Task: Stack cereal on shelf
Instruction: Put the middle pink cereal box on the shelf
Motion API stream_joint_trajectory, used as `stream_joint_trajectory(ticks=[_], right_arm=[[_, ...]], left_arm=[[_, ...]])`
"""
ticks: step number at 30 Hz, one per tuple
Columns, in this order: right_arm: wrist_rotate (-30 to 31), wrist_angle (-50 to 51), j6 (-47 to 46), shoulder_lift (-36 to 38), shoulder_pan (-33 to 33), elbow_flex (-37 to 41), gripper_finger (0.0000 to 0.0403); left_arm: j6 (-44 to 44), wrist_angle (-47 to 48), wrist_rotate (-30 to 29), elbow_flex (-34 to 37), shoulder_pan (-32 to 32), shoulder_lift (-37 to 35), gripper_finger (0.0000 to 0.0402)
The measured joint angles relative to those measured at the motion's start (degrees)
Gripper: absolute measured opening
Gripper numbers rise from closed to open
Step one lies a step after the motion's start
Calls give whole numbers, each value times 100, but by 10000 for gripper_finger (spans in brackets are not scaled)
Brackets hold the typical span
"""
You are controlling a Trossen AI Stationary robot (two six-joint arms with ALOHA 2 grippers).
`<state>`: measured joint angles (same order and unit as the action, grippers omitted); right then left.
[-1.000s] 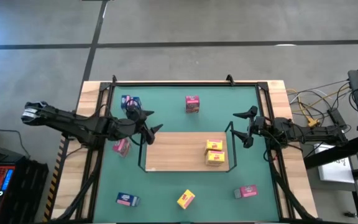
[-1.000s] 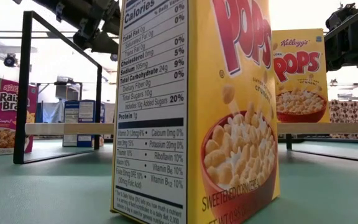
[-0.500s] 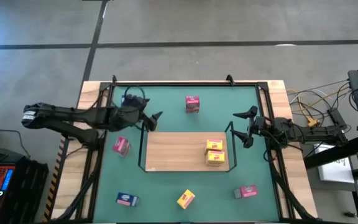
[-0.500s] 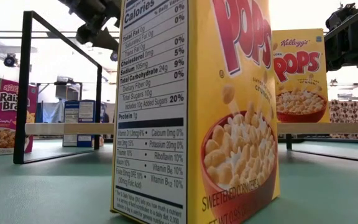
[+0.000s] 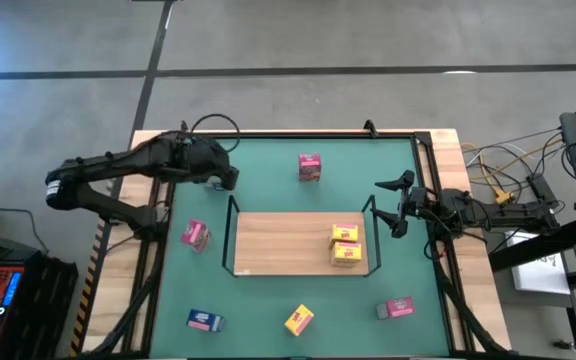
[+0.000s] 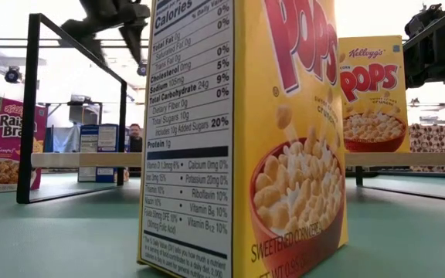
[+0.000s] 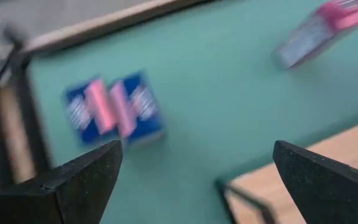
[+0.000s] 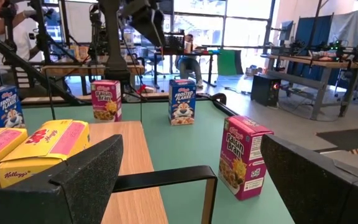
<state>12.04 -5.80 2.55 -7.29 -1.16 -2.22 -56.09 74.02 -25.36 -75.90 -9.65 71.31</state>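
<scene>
The shelf [image 5: 288, 243] is a light-wood board with black rails in the middle of the green table. Two yellow cereal boxes [image 5: 345, 244] lie on its right end. My left gripper [image 7: 196, 155] hangs open above the far-left corner of the table, over two blue cereal boxes [image 7: 114, 109] that stand side by side; in the high view [image 5: 224, 177] the arm hides those boxes. My right gripper [image 5: 398, 205] waits open at the shelf's right end, its fingers level [image 8: 191, 162]. Nothing is between either pair of fingers.
Loose boxes stand or lie around the shelf: pink ones at the far side [image 5: 309, 167], left [image 5: 195, 235] and near right [image 5: 396, 308], a blue one [image 5: 205, 320] and a yellow one [image 5: 299, 320] near the front edge. People and desks show beyond the table.
My left gripper has moved from beside the shelf's left end and swung toward the table's far edge, tipping to point more steeply down over the far-left blue boxes. No box has moved.
</scene>
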Motion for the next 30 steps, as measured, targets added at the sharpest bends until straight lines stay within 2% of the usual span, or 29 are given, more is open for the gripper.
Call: stream_joint_trajectory(ticks=[3,6,15,21,30], right_arm=[[-1,0,1,0,-1,-2,370],[-1,0,1,0,0,-2,370],[1,0,0,0,0,-2,370],[0,2,0,0,1,-2,370],[2,2,0,0,2,-2,370]], left_arm=[[-778,624,431,-42,0,38,400],[-1143,805,934,174,9,-90,400],[-1351,799,1825,1173,22,-582,400],[-1425,759,2669,1595,82,-695,400],[-1881,501,2942,2016,754,-701,400]])
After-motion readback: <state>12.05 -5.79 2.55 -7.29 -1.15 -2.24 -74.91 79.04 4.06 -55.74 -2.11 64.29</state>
